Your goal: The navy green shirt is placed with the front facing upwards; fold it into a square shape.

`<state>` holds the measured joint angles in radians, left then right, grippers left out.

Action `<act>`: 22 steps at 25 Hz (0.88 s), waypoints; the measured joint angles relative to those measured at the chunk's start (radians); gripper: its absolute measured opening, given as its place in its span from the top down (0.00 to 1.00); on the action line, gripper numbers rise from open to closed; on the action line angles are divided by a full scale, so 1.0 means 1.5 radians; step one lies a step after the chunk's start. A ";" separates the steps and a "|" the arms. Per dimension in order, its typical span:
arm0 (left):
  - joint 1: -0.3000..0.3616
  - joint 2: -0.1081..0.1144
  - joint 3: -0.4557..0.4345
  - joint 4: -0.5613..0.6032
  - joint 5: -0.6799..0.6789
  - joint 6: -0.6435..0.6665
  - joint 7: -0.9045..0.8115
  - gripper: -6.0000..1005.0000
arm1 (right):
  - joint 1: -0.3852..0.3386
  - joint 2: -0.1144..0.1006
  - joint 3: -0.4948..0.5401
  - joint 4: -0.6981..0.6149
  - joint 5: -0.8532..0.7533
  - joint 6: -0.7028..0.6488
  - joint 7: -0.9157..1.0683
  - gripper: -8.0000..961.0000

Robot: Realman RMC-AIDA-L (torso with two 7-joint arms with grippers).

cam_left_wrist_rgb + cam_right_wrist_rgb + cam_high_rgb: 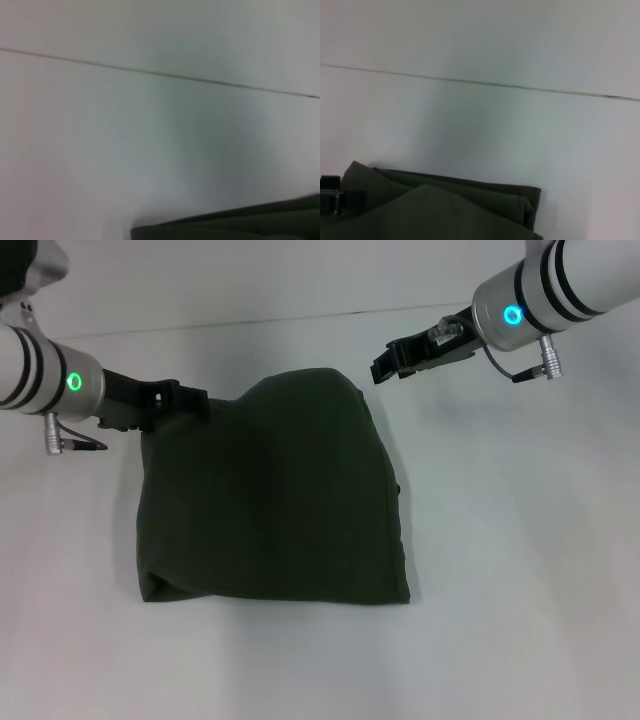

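white table, the shirt mid-table, already folded roughly square. left gripper touches its far-left corner, right gripper hangs just beyond; fingers unclear. last step: squaring edges, then withdrawing.

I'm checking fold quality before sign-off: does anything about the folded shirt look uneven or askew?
Yes. The navy green shirt is not a clean square: its far edge bulges into a rounded hump near the right gripper, and the far-left corner by the left gripper is drawn out. The near edge lies fairly straight.

Head camera looks down; wrist cameras skim the shirt.
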<state>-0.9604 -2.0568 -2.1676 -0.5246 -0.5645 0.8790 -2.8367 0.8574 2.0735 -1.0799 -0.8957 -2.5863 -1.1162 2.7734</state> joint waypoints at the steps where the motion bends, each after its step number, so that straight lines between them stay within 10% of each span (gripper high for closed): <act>1: 0.000 -0.001 0.000 0.000 0.000 0.000 0.000 0.18 | 0.000 0.000 0.000 0.000 0.000 0.000 0.000 0.61; 22: -0.028 0.004 0.026 0.045 0.011 -0.033 0.007 0.37 | 0.002 -0.005 0.004 0.015 0.000 0.008 0.000 0.61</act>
<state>-1.0017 -2.0515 -2.1290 -0.4578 -0.5475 0.8289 -2.8266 0.8602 2.0659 -1.0733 -0.8730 -2.5864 -1.1037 2.7734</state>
